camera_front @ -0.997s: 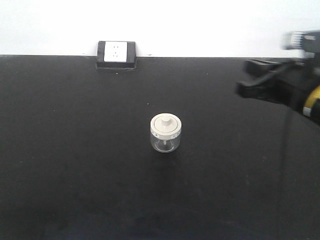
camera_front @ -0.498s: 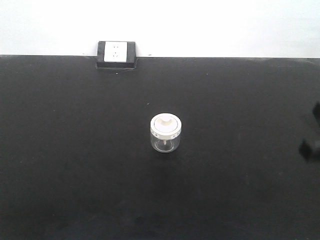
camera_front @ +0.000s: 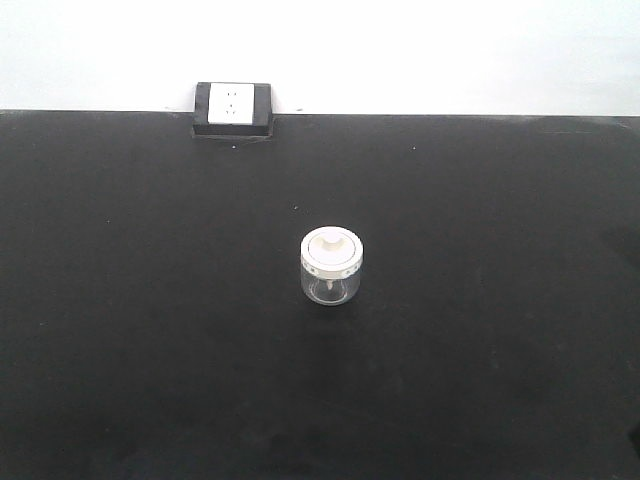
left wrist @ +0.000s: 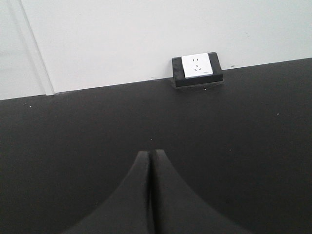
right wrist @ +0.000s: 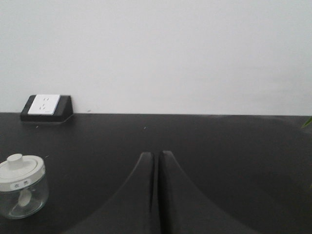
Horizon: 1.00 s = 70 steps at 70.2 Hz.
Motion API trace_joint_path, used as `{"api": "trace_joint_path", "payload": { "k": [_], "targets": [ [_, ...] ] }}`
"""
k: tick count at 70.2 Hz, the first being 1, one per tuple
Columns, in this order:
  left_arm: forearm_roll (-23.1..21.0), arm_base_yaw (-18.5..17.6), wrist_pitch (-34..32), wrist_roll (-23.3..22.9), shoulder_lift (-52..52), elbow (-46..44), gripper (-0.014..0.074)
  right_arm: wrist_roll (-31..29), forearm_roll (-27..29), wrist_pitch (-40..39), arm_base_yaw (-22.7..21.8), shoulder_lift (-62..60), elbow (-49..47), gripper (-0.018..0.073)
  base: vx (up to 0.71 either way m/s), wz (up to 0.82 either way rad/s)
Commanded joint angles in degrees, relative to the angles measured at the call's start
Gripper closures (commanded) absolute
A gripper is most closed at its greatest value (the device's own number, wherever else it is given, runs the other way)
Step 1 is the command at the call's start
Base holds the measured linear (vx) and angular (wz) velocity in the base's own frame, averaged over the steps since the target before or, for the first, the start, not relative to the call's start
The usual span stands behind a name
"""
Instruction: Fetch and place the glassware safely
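The glassware (camera_front: 331,266), a small squat clear jar with a cream-white knobbed lid, stands upright in the middle of the black table (camera_front: 150,330). In the right wrist view the glassware (right wrist: 20,186) sits at the lower left, well to the left of my right gripper (right wrist: 157,155), which is shut with nothing in it. My left gripper (left wrist: 150,153) is also shut and empty, low over bare black table; the jar does not show in its view. Neither arm appears in the front view.
A white power socket in a black housing (camera_front: 233,108) sits at the table's back edge against the white wall, also visible as the socket (left wrist: 197,69) and the socket (right wrist: 45,107) in the wrist views. A bit of green leaf (right wrist: 307,122) shows at far right.
The right arm, in view at the right edge a second ago, has withdrawn out of the front view. The jar has not moved.
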Motion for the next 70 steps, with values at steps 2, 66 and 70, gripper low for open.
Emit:
{"api": "trace_joint_path", "payload": {
  "k": [2,66,70],
  "targets": [
    [-0.43,-0.03,-4.04,-0.27,0.87,-1.76,0.0603,-0.13,0.56,-0.46,-0.28,-3.53,-0.93,0.0563,0.00,0.00],
    [-0.43,-0.03,-4.04,-0.27,0.87,-1.76,0.0603,-0.13,0.56,-0.21,-0.28,-5.04,-0.93,0.0563,0.00,0.00],
    [-0.43,-0.03,-4.04,-0.27,0.87,-1.76,0.0603,-0.13,0.56,-0.21,-0.28,-5.04,-0.93,0.0563,0.00,0.00]
  ]
}}
